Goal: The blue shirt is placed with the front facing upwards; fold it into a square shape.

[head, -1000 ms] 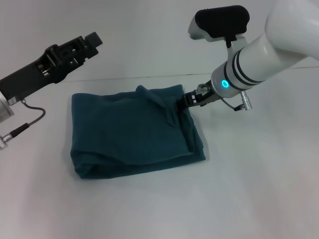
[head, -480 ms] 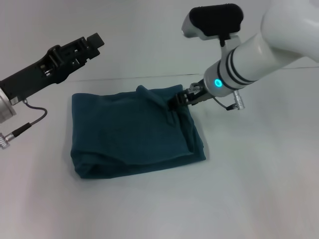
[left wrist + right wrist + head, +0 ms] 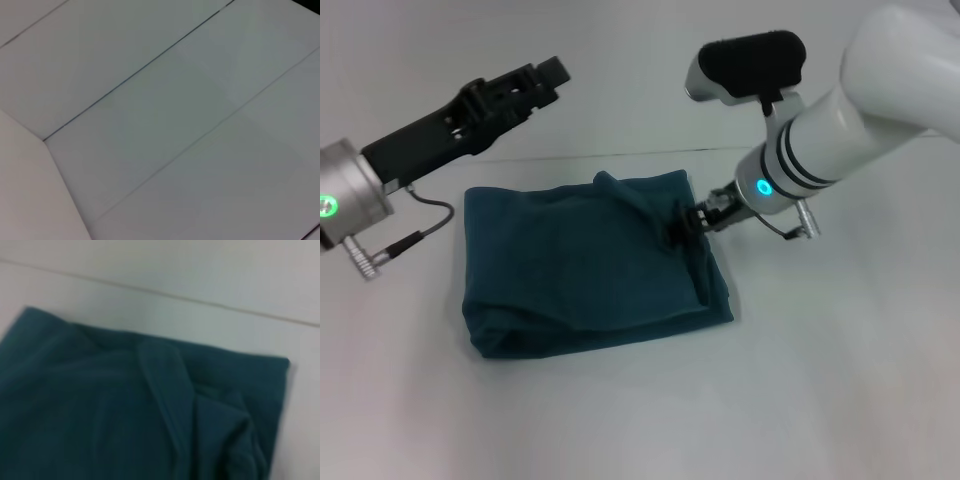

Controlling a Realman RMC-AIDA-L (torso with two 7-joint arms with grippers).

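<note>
Currently: blue shirt [image 3: 585, 262] lay folded into rough square on white table [image 3: 820, 380], loose flap raised along far-right part. No containers seen. Right gripper [image 3: 686, 226] sat at shirt's right edge, fingertips pressed into cloth fold; whether it pinched fabric, couldn't tell. Left gripper [image 3: 552, 75] hung above table beyond shirt's far-left corner; finger gap unclear. Versus half second before: left arm had swung rightward, right gripper dropped slightly lower along edge.

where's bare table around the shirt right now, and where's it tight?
Bare: the table in front of the blue shirt, plus strips to its left and right. Tight: the shirt's far-right corner, where the right gripper sits on the cloth; the left gripper hangs above the far edge.
</note>
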